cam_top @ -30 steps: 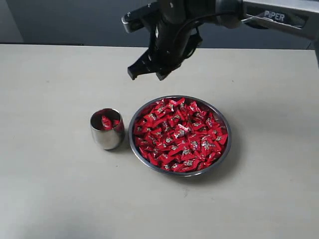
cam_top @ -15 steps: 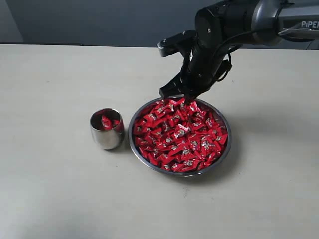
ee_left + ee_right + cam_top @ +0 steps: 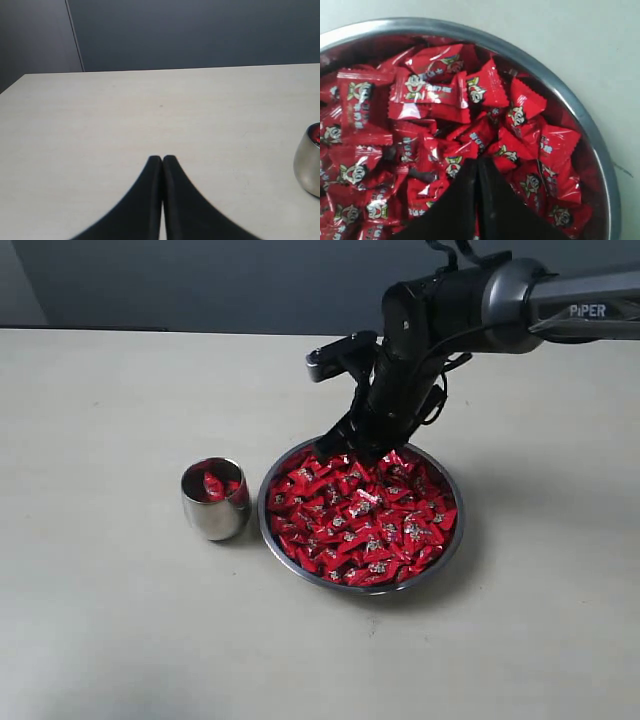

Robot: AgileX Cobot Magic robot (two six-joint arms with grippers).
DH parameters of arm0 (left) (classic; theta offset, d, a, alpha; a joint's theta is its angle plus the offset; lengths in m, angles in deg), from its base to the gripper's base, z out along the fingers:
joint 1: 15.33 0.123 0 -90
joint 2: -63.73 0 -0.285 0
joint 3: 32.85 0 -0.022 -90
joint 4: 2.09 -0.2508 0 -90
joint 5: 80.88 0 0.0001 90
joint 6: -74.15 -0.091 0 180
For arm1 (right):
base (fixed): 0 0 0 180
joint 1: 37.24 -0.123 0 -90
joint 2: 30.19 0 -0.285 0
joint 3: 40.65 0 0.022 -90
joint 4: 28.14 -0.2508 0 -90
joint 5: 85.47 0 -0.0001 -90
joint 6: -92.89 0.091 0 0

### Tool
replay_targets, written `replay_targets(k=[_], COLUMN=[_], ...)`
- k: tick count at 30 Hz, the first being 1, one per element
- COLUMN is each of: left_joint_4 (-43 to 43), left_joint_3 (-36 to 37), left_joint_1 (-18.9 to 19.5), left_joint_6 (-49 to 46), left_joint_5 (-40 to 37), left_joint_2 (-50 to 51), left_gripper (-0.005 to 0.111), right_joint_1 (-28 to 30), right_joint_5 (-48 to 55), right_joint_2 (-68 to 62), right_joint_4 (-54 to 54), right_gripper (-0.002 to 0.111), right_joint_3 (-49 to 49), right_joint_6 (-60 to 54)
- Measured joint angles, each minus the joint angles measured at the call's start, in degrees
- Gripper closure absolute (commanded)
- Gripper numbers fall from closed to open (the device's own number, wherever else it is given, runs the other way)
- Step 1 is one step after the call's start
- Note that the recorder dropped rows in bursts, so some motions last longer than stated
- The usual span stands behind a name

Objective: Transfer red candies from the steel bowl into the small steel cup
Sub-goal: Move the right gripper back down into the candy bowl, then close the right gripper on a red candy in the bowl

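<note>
The steel bowl [image 3: 450, 555] sits at the middle of the table, heaped with red candies [image 3: 360, 515]. To its left stands the small steel cup [image 3: 214, 510] with a few red candies [image 3: 212, 485] inside. My right gripper [image 3: 362, 448] is shut, its tips low over the bowl's far edge. In the right wrist view its closed tips [image 3: 477, 162] are right above the candies [image 3: 435, 90], within the bowl's rim [image 3: 580, 120], with nothing between them. My left gripper [image 3: 162, 159] is shut and empty over bare table, with the cup [image 3: 310, 165] off to one side.
The beige table [image 3: 110, 620] spreads wide around the bowl and cup. A dark wall runs behind the table's far edge [image 3: 150, 330]. The right arm [image 3: 500, 300] reaches in from the upper right.
The right gripper swung from above the table behind the bowl to the right and downward, ending low over the bowl's far edge. Its jaws stayed shut. Cup and bowl did not move.
</note>
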Motion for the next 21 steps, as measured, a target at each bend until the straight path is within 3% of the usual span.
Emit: replay_targets(k=[4, 6, 8, 15, 21], left_joint_4=[0.0, 0.0, 0.0, 0.0, 0.0], left_joint_3=[0.0, 0.0, 0.0, 0.0, 0.0], left_joint_1=[0.0, 0.0, 0.0, 0.0, 0.0], left_joint_6=[0.0, 0.0, 0.0, 0.0, 0.0], left_joint_5=[0.0, 0.0, 0.0, 0.0, 0.0], left_joint_2=[0.0, 0.0, 0.0, 0.0, 0.0], left_gripper=[0.106, 0.106, 0.106, 0.106, 0.106], right_joint_1=[0.0, 0.0, 0.0, 0.0, 0.0], right_joint_5=[0.0, 0.0, 0.0, -0.4, 0.0], right_joint_2=[0.0, 0.0, 0.0, -0.1, -0.7], right_joint_4=[-2.1, -2.9, -3.2, -3.7, -3.7], right_gripper=[0.075, 0.069, 0.07, 0.093, 0.093], right_joint_3=[0.0, 0.0, 0.0, 0.2, 2.1], right_joint_6=[-1.1, -1.1, -1.3, -1.6, -1.7])
